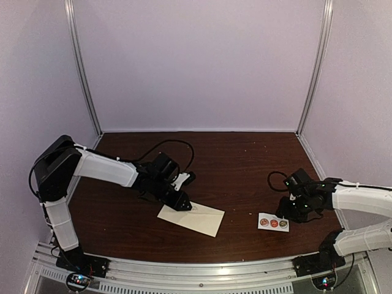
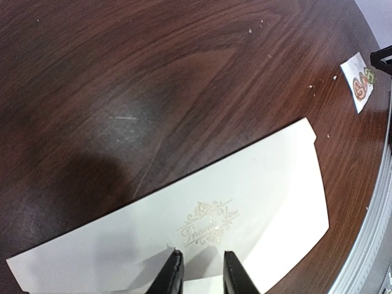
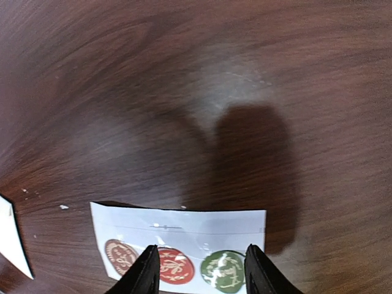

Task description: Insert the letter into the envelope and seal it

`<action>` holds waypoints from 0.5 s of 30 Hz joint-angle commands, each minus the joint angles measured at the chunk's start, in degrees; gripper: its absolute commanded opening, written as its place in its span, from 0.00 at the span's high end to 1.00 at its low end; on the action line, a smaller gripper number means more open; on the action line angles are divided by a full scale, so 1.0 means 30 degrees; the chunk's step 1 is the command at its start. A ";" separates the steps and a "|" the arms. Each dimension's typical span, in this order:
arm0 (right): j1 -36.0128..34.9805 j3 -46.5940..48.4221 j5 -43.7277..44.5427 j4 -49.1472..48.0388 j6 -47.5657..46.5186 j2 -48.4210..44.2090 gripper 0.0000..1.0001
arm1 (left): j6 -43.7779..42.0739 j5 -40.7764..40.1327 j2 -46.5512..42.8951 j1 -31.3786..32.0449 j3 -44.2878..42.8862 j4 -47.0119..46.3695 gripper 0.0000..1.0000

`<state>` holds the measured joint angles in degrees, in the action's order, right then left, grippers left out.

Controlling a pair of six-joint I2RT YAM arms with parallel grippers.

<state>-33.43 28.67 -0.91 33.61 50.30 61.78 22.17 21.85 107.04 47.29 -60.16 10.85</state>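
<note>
The cream envelope [image 1: 197, 219] lies flat near the table's front, and its gold "Thank You" print [image 2: 211, 223] faces up. My left gripper [image 2: 201, 258] stands on the envelope's far left part. Its jaws are a little apart, and only envelope paper shows between them. The letter is out of view. At the right lies a small white strip of three round stickers [image 3: 184, 228] in brown, red and green. Low over that strip my right gripper [image 3: 202, 271] is open, its fingers straddling the red and green stickers [image 3: 222, 271]. The strip [image 1: 273, 223] lies just left of the right arm.
The dark wooden table [image 1: 239, 165] is walled in by pale panels at the back and sides. A metal rail [image 1: 202, 268] runs along the near edge. A black cable [image 1: 177, 146] loops behind the left arm. One corner of the envelope [image 3: 9, 239] shows at the left of the right wrist view.
</note>
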 commanded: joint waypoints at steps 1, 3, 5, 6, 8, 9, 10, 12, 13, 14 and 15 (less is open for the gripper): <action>0.0266 0.0641 0.2111 0.2547 0.0568 -0.0146 0.52 | -0.0074 0.0434 -0.0270 -0.0089 0.0223 -0.0120 0.76; 0.0278 0.0602 0.2025 0.2898 0.0641 -0.0187 0.52 | -0.0060 0.0428 -0.0209 -0.0089 0.0192 -0.0150 0.76; 0.0285 0.0370 0.1528 0.2919 0.0728 -0.0322 0.55 | -0.0067 0.0454 -0.0172 -0.0089 0.0163 -0.0139 0.75; 0.0276 0.0237 0.1254 0.2853 0.0818 -0.0389 0.56 | -0.0067 0.0475 -0.0155 -0.0089 0.0136 -0.0154 0.76; 0.0294 -0.0081 0.0701 0.2690 0.0956 -0.0591 0.59 | -0.0067 0.0477 -0.0143 -0.0090 0.0132 -0.0149 0.75; 0.0277 -0.0241 0.0484 0.2550 0.1055 -0.0698 0.60 | -0.0060 0.0474 -0.0115 -0.0089 0.0132 -0.0122 0.76; 0.0275 -0.0393 0.0358 0.2327 0.1156 -0.0803 0.61 | -0.0066 0.0477 -0.0111 -0.0089 0.0132 -0.0119 0.75; 0.0274 -0.0691 -0.0175 0.1818 0.1323 -0.0953 0.64 | -0.0067 0.0472 -0.0068 -0.0089 0.0132 -0.0122 0.76; 0.0289 -0.0834 -0.0347 0.1573 0.1376 -0.0963 0.64 | -0.0067 0.0458 -0.0032 -0.0089 0.0106 -0.0115 0.75; 0.0275 -0.0939 -0.0434 0.1385 0.1444 -0.0900 0.65 | -0.0089 0.0464 -0.0028 -0.0089 0.0118 -0.0114 0.76; 0.0274 -0.1015 -0.0493 0.1255 0.1453 -0.0809 0.66 | -0.0084 0.0428 -0.0005 -0.0096 0.0115 -0.0107 0.76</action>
<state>-32.97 27.16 -0.38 39.57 53.19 59.57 22.17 22.33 107.04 47.29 -60.03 10.90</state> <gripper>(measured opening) 0.358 0.245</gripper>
